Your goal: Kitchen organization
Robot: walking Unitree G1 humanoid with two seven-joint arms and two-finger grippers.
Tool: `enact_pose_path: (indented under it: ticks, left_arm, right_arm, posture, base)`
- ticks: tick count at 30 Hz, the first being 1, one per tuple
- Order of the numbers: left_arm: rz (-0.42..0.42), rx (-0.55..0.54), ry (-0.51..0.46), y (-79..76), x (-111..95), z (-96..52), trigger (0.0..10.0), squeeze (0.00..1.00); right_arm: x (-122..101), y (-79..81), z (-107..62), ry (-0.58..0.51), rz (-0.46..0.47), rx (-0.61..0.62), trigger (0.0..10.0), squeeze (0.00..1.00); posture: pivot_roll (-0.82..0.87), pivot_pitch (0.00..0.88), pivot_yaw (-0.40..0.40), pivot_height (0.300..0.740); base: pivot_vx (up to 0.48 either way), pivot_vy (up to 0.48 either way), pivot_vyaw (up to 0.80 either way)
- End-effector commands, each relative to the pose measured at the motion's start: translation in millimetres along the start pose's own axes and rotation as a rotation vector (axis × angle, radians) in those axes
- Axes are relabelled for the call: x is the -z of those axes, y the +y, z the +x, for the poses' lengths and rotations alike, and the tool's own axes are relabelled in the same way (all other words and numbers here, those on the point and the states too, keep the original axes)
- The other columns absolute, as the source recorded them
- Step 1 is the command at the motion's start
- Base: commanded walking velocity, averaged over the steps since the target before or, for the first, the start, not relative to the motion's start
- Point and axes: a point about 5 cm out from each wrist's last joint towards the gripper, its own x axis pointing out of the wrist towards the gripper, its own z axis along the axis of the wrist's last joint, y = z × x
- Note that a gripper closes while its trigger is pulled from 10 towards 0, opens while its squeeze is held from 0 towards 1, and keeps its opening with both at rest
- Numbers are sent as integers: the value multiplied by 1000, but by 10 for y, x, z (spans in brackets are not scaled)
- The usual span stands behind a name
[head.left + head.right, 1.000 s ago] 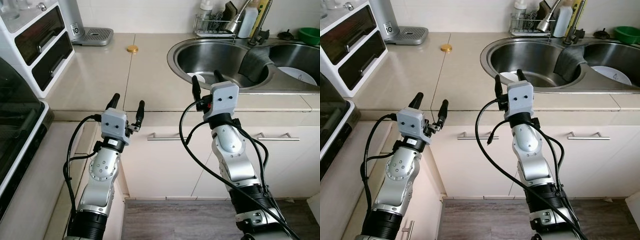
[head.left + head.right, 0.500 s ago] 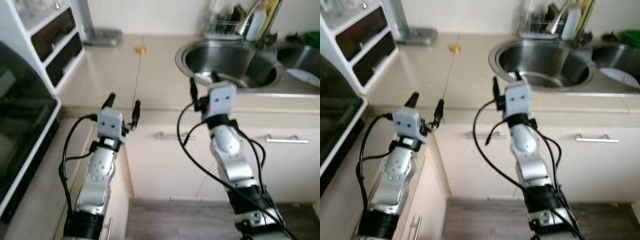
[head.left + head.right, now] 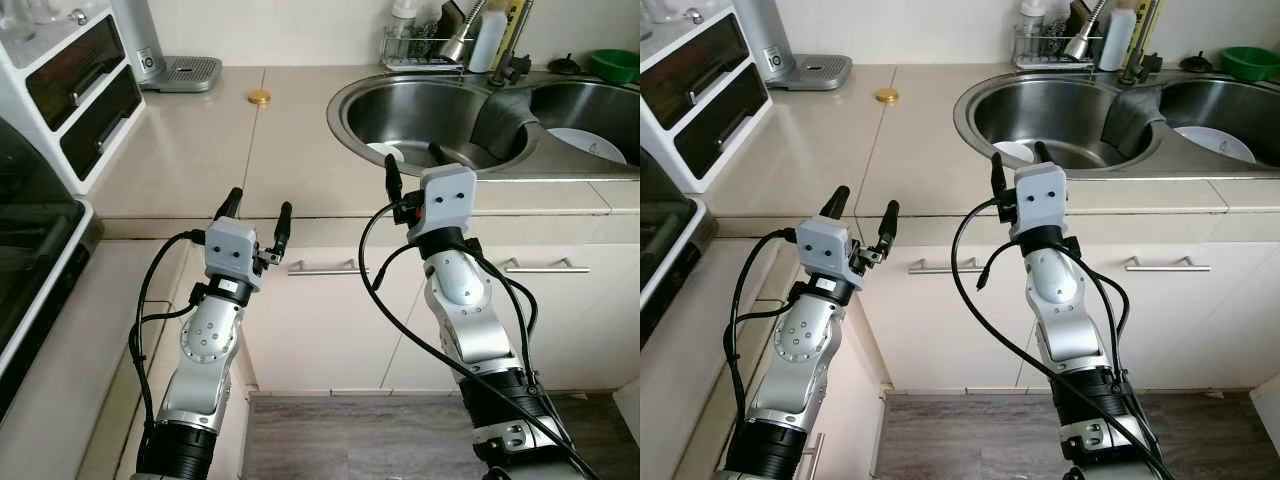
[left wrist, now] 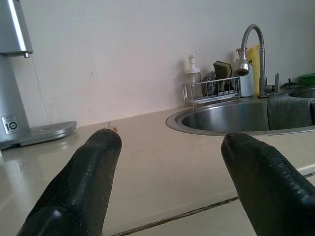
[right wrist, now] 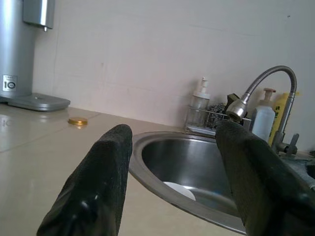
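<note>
Both arms are raised in front of the beige counter's point(image 3: 190, 150) front edge. My left gripper point(image 3: 258, 205) stands open at the counter edge, nothing between its fingers, and its wrist view looks across the worktop. My right gripper point(image 3: 411, 160) is open too, just before the rim of the steel double sink point(image 3: 345, 110). A small gold lid point(image 3: 260, 97) lies on the counter, far back from both grippers. A white dish point(image 3: 385, 152) lies in the left basin and a white plate point(image 3: 590, 145) in the right one.
A grey cloth point(image 3: 508, 112) hangs over the sink divider. Behind the sink are a wire rack point(image 3: 415, 45) with bottles, the tap point(image 5: 268, 81) and a green bowl point(image 3: 612, 65). A silver coffee machine point(image 3: 170, 65), a white drawer unit point(image 3: 60, 90) and a black oven point(image 3: 30, 270) stand at left. Cabinet handles point(image 3: 320, 268) run below.
The whole picture shifted, so the camera moved; the counter and sink now sit slightly higher in view. Both grippers keep the same open pose.
</note>
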Motion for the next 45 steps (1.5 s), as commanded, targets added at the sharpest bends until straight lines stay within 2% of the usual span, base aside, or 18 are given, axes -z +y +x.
enact_pose_path:
  ticks: [1, 6, 7, 8, 13, 18, 24, 28, 32, 38, 45]
  left_arm:
    - [2, 5, -6, -10, -21, 19, 10000, 0]
    - [26, 6, 8, -4, -11, 21, 10000, 0]
    - [42, 4, 16, 12, -5, 6, 10000, 0]
    - [46, 2, 21, 21, 0, -2, 10000, 0]
    - [80, -5, 63, 75, 12, -71, 10000, 0]
    - [109, -32, 212, 167, 147, -336, 10000, 0]
    - [101, -25, 255, 167, 158, -438, 10000, 0]
    - [99, -31, 307, 182, 173, -573, 10000, 0]
    - [96, -37, 318, 197, 169, -590, 10000, 0]
    - [87, -48, 325, 198, 125, -719, 10000, 0]
    - [79, -56, 310, 188, 118, -654, 10000, 0]
  right_arm:
    - [36, -5, -15, 23, -5, 3, 10000, 0]
    - [77, -10, -59, 50, -17, -51, 10000, 0]
    - [147, 14, -133, 96, -3, -132, 10000, 0]
    - [177, 24, -169, 115, -2, -163, 10000, 0]
    - [276, -8, -314, 180, -34, -210, 10000, 0]
    - [411, -187, -549, 272, -73, -196, 10000, 0]
    - [401, -227, -642, 288, -98, -194, 10000, 0]
    - [411, -256, -768, 315, -116, -175, 10000, 0]
    - [405, -257, -770, 307, -135, -169, 10000, 0]
    - [376, -272, -830, 297, -141, -184, 10000, 0]
    - [387, -232, -807, 285, -141, -214, 10000, 0]
  posture:
    - [-22, 0, -14, 740]
    - [-20, 0, -15, 740]
    - [-21, 0, -16, 740]
    - [-22, 0, -16, 740]
    - [-20, 0, -18, 740]
    - [-19, 0, -17, 740]
    - [-33, 0, -12, 740]
    - [-30, 4, -12, 740]
    - [-36, 5, -10, 740]
    - [-27, 9, -23, 740]
    - [-23, 10, -31, 740]
  base:
    - [0, 0, 0]
    - [0, 0, 0]
    - [0, 0, 0]
    - [0, 0, 0]
    - [0, 0, 0]
    - [0, 0, 0]
    - [0, 0, 0]
    - [0, 0, 0]
    - [0, 0, 0]
    - [0, 0, 0]
    - [0, 0, 0]
